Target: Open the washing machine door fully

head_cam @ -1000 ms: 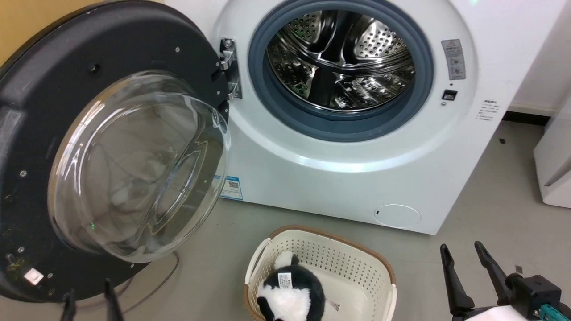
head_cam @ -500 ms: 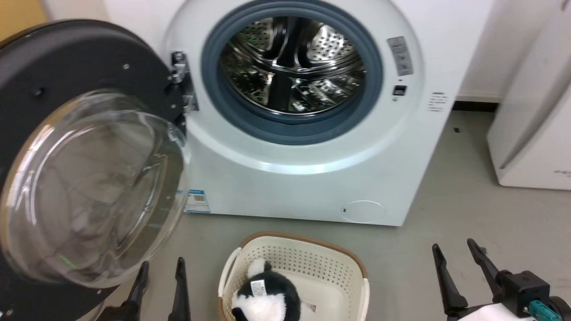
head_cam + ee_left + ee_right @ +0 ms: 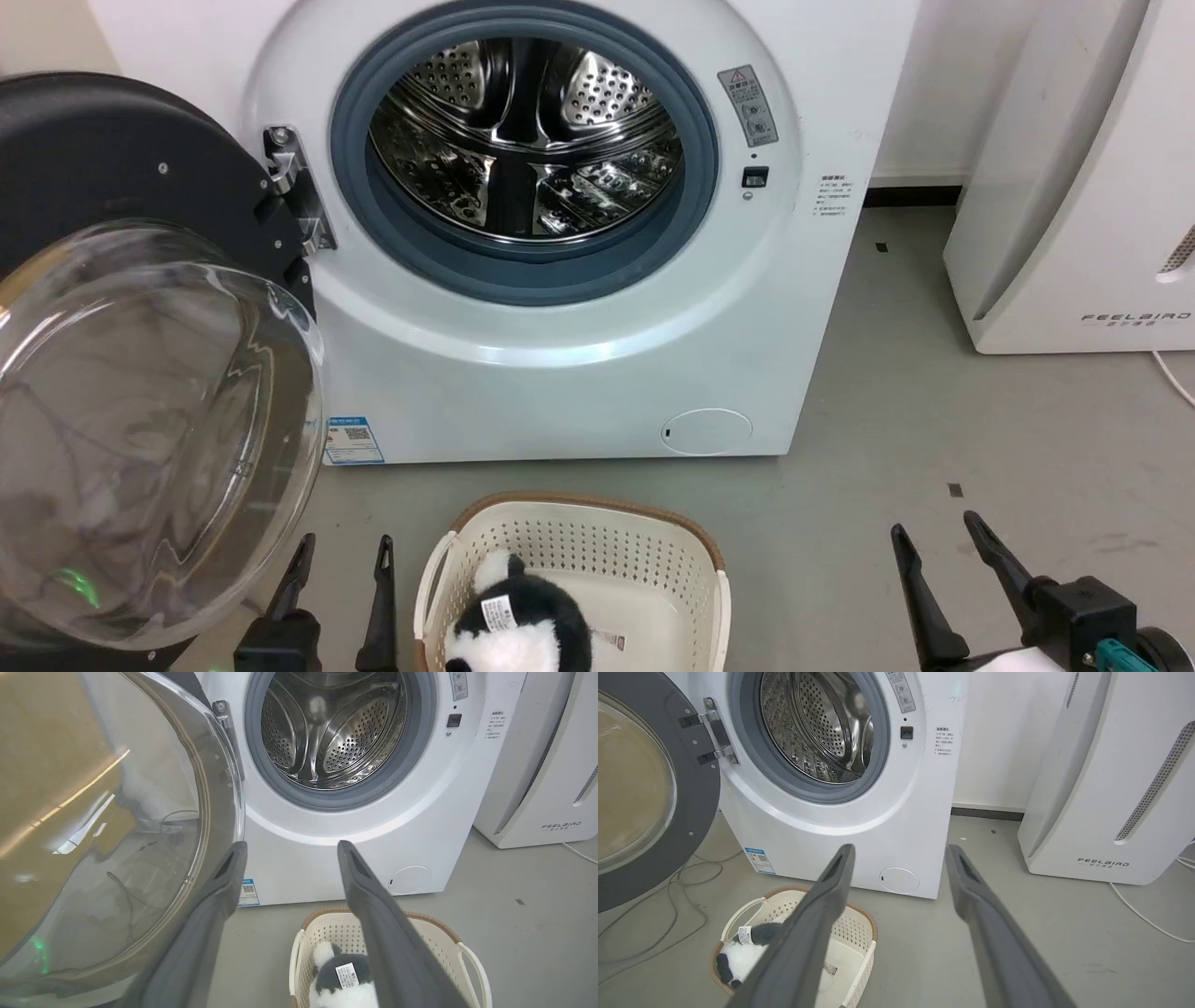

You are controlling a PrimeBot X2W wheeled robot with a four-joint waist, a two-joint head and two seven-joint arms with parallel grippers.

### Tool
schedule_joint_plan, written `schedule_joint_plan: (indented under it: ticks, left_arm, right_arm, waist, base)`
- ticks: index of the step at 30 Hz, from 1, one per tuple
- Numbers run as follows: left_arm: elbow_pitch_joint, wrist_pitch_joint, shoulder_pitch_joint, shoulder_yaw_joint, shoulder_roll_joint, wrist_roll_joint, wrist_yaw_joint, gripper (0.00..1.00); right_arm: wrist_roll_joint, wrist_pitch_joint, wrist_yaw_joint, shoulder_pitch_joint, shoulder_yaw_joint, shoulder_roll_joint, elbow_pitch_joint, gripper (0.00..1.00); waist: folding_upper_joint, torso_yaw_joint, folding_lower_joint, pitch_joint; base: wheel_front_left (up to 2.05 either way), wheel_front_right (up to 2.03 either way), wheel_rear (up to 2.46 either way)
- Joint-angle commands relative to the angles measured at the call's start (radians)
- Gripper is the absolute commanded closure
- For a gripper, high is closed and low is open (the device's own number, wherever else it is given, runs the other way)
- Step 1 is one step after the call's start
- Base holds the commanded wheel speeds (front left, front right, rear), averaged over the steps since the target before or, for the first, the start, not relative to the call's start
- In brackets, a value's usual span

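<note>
View has swung right; left pincer (image 3: 346, 539) and right pincer (image 3: 934, 523) spread above grey floor (image 3: 934, 392).

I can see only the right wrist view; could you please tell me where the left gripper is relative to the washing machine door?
Observer: In the head view the left gripper sits low, just right of the glass bowl of the washing machine door. It is open and holds nothing.
Operator: Thank you. Is it touching the door?
Observer: In the left wrist view one of its fingers overlaps the door, but I cannot tell whether they touch.
Operator: And what is on its other side?
Observer: The basket with the panda toy stands right beside it.
</note>
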Motion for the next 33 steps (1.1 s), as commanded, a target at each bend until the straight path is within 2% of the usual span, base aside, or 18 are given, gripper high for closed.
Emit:
schedule_joint_plan:
  ticks: [1, 11, 12, 33]
  left_arm:
    - [-0.004, 0.001, -0.009, -0.005, 0.010, 0.009, 0.007, 0.00]
    - [-0.016, 0.004, -0.010, -0.015, 0.021, 0.011, 0.011, 0.00]
    - [-0.012, 0.001, 0.000, -0.015, 0.018, 0.008, 0.008, 1.00]
    - [-0.019, 0.030, -0.016, 0.006, -0.004, 0.025, -0.013, 1.00]
  right_arm:
    - [-0.005, 0.001, 0.001, 0.015, -0.001, 0.003, -0.009, 0.00]
    - [0.001, -0.001, 0.001, 0.014, 0.006, 0.003, -0.003, 0.00]
    - [0.001, 0.000, 0.000, 0.000, 0.004, 0.000, -0.002, 1.00]
    - [-0.008, 0.003, 0.000, -0.022, 0.001, 0.000, 0.010, 1.00]
  waist:
    - [0.0000, -0.001, -0.0001, 0.004]
    - [0.0000, -0.012, -0.0001, 0.013]
    - [0.0000, -0.012, 0.0000, 0.013]
    - [0.0000, -0.008, 0.0000, 0.014]
  base:
    - [0.00, 0.00, 0.00]
    - [0.00, 0.00, 0.00]
    - [0.00, 0.00, 0.00]
    - [0.00, 0.00, 0.00]
